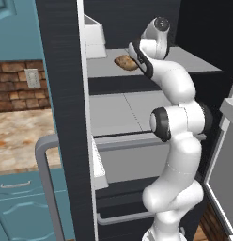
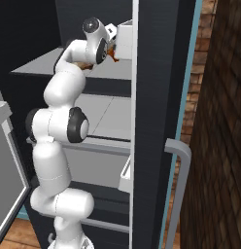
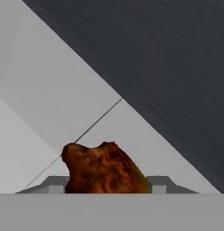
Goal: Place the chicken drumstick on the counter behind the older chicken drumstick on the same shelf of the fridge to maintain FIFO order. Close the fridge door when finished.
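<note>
Hand view: the claw (image 3: 106, 185) sits low over the fridge's grey shelf (image 3: 55, 90), with the dark reddish-brown chicken drumstick (image 3: 104, 169) between its two finger tips; whether the tips clench the meat or have let it go cannot be told. Behind the drumstick the shelf meets the charcoal inner wall of the fridge (image 3: 177, 67). Left base view: the white arm (image 1: 177, 141) reaches up into the open fridge, its wrist over the upper shelf, where the older chicken drumstick (image 1: 126, 62), pale tan, lies just beside the wrist. The fridge door (image 1: 62, 117) stands open at the left, white bins on its inner face, and the marbled counter (image 1: 19, 141) runs beyond it. Right base view: a spot of orange-brown shows at the hand, near a white door bin (image 2: 124, 41).
</note>
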Robot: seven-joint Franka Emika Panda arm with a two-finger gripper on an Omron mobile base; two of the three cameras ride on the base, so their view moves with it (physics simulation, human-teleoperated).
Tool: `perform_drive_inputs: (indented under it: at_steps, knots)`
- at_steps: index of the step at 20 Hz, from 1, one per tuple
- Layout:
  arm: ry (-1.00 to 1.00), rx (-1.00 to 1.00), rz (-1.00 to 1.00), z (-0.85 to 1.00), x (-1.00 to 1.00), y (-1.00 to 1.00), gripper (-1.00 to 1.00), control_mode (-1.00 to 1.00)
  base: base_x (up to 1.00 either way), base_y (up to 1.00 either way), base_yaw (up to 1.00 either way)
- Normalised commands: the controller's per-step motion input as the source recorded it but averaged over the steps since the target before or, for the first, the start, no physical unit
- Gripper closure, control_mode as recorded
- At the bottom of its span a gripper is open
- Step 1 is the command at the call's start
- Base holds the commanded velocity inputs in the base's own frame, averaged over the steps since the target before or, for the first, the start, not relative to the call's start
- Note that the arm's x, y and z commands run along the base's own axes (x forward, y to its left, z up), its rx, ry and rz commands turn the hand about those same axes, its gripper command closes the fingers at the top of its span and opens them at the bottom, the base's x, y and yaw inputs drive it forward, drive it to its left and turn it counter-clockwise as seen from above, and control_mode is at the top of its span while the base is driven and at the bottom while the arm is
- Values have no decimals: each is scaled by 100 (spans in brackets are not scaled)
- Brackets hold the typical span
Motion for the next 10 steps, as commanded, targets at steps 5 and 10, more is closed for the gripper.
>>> perform_drive_inputs:
  at_steps: [5, 10]
  knots:
    - [0, 0, 0, 1, 5, 16, -100, -100, 0, 0, 0]
    - [-4, 0, 0, 22, -2, 12, -100, -100, 0, 0, 0]
